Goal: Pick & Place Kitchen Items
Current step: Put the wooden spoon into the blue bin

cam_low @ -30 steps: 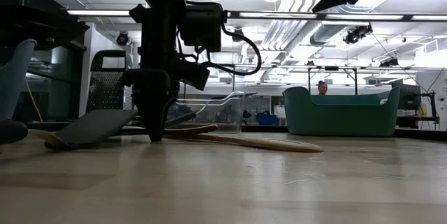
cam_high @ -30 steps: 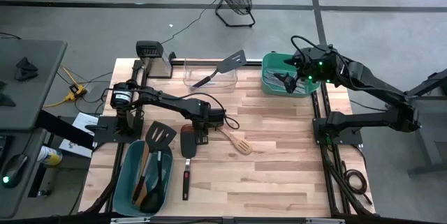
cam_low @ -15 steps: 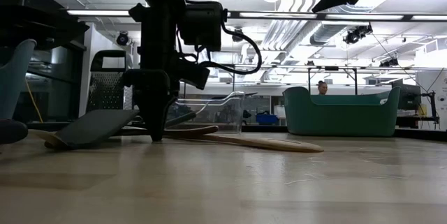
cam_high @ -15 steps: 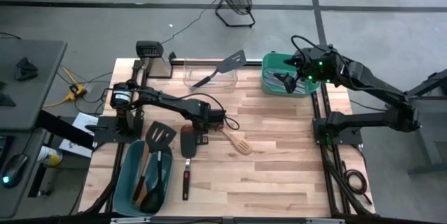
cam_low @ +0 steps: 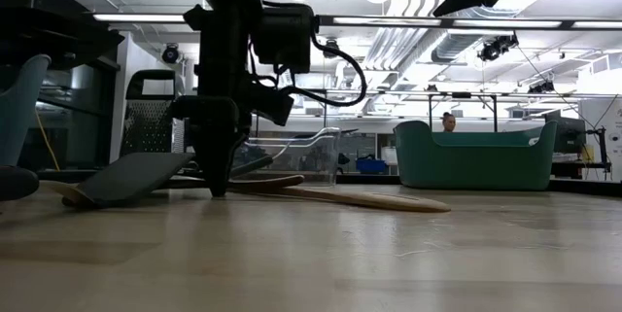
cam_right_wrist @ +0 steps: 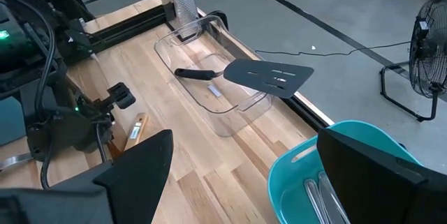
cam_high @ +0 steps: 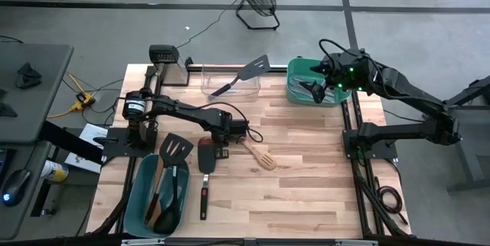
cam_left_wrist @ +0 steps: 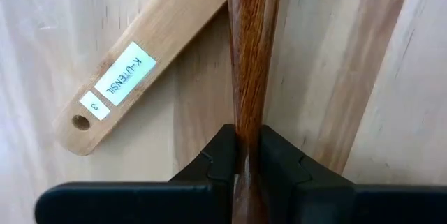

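Observation:
My left gripper [cam_high: 219, 137] stands at the table's middle left, pointing down, shut on a dark brown wooden utensil's handle [cam_left_wrist: 251, 56]. A light wooden slotted spatula [cam_high: 260, 156] lies beside it; its labelled handle end [cam_left_wrist: 112, 88] is on the table. A black turner [cam_high: 205, 155] with a red-trimmed handle lies on the near side of the gripper. My right gripper [cam_right_wrist: 244, 182] is open and empty above the green tub [cam_high: 310, 85] at the far right, which holds silvery pieces. The teal tub [cam_high: 159, 192] at the near left holds several utensils. My left gripper pinches the dark brown handle [cam_left_wrist: 249, 137] between its two fingers. The fingers come from above, pointing down, and lie across the handle. In the low view the fingertips [cam_low: 216, 188] are down at the table top and the utensil [cam_low: 267, 182] lies low along it.
A clear bin [cam_high: 230, 83] at the far middle holds a black slotted turner [cam_high: 251, 70]. A metal grater [cam_low: 148, 118] stands at the far left. Bare wood lies at the table's middle and near right.

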